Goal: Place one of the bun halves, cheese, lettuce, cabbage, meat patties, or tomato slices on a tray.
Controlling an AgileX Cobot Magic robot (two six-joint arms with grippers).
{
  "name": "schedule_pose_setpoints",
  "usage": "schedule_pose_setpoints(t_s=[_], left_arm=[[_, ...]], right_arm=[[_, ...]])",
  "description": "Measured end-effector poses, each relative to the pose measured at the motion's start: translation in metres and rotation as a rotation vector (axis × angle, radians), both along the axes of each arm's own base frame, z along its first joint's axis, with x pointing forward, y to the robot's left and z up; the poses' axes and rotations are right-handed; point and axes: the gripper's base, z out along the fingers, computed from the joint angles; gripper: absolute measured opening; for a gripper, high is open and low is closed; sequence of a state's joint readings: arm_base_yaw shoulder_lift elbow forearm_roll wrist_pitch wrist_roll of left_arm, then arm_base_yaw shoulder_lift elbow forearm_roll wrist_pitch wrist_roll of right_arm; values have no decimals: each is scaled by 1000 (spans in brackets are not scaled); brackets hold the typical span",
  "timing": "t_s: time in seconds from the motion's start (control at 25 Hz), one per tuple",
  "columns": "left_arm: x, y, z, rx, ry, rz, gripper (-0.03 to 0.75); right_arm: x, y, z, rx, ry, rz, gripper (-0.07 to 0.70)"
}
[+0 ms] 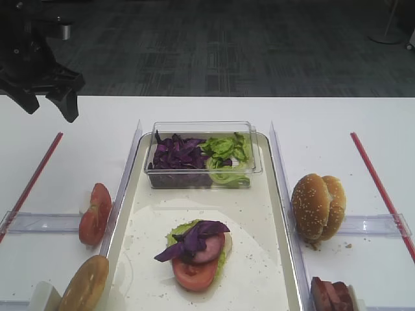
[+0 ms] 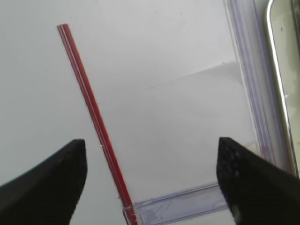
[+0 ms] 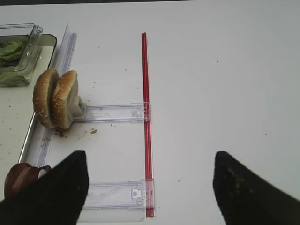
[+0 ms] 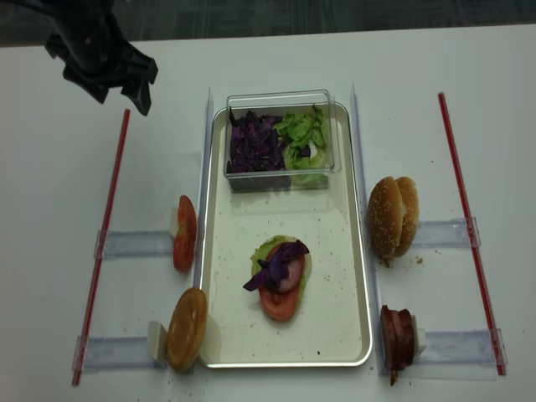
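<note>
Left hand (image 1: pixel 44 102) sits upper left of the exterior view, raised over bare bench (image 1: pixel 363 116), well away from any food; jaws spread wide, holding nothing. Left wrist view confirms it: only the red strip (image 2: pixel 91 117) and a clear rail between the black fingers

Right hand (image 3: pixel 150 187) only shows in its own wrist view, bottom of frame, fingers far apart, nothing between them, hovering near the right-side red strip

Tray (image 1: pixel 272 259) fills centre frame. On it, lower centre, a stack in progress: lettuce (image 1: pixel 178 233) at the bottom, tomato slice (image 1: pixel 193 275) at the lower edge, a pinkish patty (image 1: pixel 211 249) partly covered, purple cabbage (image 1: pixel 194 238) draped on top. Reads as burger layers built in order, so a top bun looks like the likely missing piece

Clear plastic box (image 1: pixel 204 129) at the tray's upper end keeps loose cabbage on its left, lettuce on its right, so shreds don't scatter

Spare parts stand on edge in clear rail holders outside the tray, probably so jaws can pinch them from above:
- tomato slices (image 1: pixel 94 214) left of tray
- bun half (image 1: pixel 84 284) bottom left
- two sesame bun halves (image 1: pixel 318 206) right of tray
- meat patties (image 1: pixel 332 295) bottom right

Nearest pick for the left side looks like the tomato or the bottom-left bun; both hands look idle between picks
</note>
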State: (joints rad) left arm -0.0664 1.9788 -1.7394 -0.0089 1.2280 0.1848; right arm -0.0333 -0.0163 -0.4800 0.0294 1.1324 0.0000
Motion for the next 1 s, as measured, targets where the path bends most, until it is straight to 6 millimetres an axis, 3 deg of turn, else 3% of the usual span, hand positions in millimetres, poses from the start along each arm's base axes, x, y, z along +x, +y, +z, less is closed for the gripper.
schedule_pose_setpoints(t_s=[0.2,0.48,1.0], left_arm=[[-2,0,5,-1,-12,2,524],[-18,1,38,-4,-86,2,524],[-82,6,42,-5,-24,24,524]], right_arm=[[0,0,0,5,0,-3,571],[0,0,0,0,0,0,571],[0,0,0,0,0,0,571]])
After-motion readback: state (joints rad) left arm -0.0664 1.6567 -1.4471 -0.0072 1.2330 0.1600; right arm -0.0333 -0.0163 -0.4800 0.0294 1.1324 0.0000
